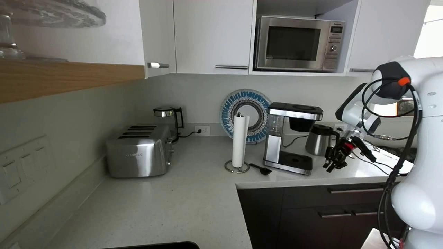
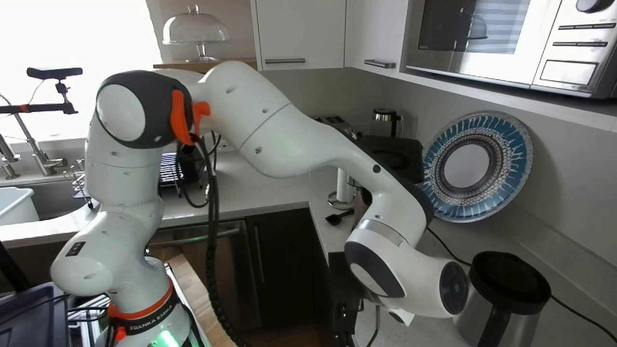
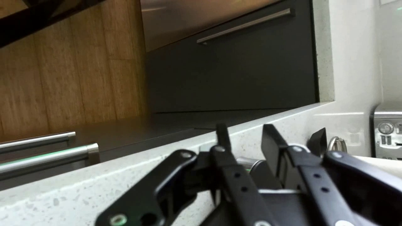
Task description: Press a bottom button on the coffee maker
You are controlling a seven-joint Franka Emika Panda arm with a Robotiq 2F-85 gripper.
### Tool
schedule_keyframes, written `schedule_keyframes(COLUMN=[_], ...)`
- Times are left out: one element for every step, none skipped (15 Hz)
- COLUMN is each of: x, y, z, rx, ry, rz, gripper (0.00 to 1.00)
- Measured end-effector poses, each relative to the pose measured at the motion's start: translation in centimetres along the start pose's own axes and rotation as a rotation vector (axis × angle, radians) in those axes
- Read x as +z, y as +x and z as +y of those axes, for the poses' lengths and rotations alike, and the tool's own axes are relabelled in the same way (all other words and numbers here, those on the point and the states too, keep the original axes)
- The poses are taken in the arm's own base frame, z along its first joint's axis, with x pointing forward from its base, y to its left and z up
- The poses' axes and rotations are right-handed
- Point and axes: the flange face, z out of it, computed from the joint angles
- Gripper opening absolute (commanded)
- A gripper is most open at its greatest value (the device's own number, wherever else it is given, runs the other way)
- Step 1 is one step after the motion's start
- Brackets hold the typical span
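Observation:
The coffee maker [image 1: 274,148] stands on the counter, a boxy silver and black machine with a silver top band and dark tray base. In an exterior view, its black top [image 2: 393,154] shows behind the arm. In the wrist view, a dark silver-edged part, apparently its base [image 3: 267,174], shows between the fingers. Its buttons cannot be made out. My gripper [image 1: 333,166] is right of the coffee maker, apart from it, low over the counter and slanting down to the left. In the wrist view, the gripper [image 3: 246,127] has its fingers apart with nothing held. The gripper is mostly hidden in an exterior view.
The steel kettle [image 1: 317,141] with black handle stands close behind the gripper. A paper-towel roll [image 1: 239,141] and black scoop [image 1: 262,169] are left of the coffee maker. The chrome toaster [image 1: 136,157] and patterned plate [image 1: 228,107] are farther left and behind. Cables lie on the counter.

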Motion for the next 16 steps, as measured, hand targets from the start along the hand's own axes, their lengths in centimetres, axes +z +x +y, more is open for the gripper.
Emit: schedule_keyframes(x=[-0.4,-0.5,-0.5,-0.3,-0.1,0.3,0.8,1.3,1.9,2.4,3.1,3.7,4.5,5.4,6.5,7.5], y=[-1.2,-2.3,-3.5,-4.5,-5.5,-6.4,-7.3,-8.2,-9.1,-10.0,-11.0,-11.9,-12.8,-13.7,-14.6,-15.4], z=[-1.0,-1.9,-2.9,-3.9,-4.9,-6.0,-7.2,-8.4,-9.6,-10.8,-12.1,-13.4,-14.6,-15.8,-17.0,-18.1], rx=[-0.019,-0.043,-0.07,-0.103,-0.135,-0.17,-0.208,-0.248,-0.286,-0.322,-0.355,-0.383,-0.407,-0.432,-0.46,-0.491], ry=[-0.035,-0.074,-0.117,-0.159,-0.201,-0.241,-0.28,-0.323,-0.367,-0.412,-0.461,-0.513,-0.564,-0.615,-0.666,-0.71], rz=[0.008,0.015,0.016,0.018,0.022,0.032,0.04,0.04,0.036,0.026,0.017,0.006,-0.004,-0.011,-0.015,-0.01], gripper=[0.72,0.78,0.85,0.94,0.99,1.0,1.0,1.0,1.0,1.0,1.0,1.0,1.0,1.0,1.0,1.0])
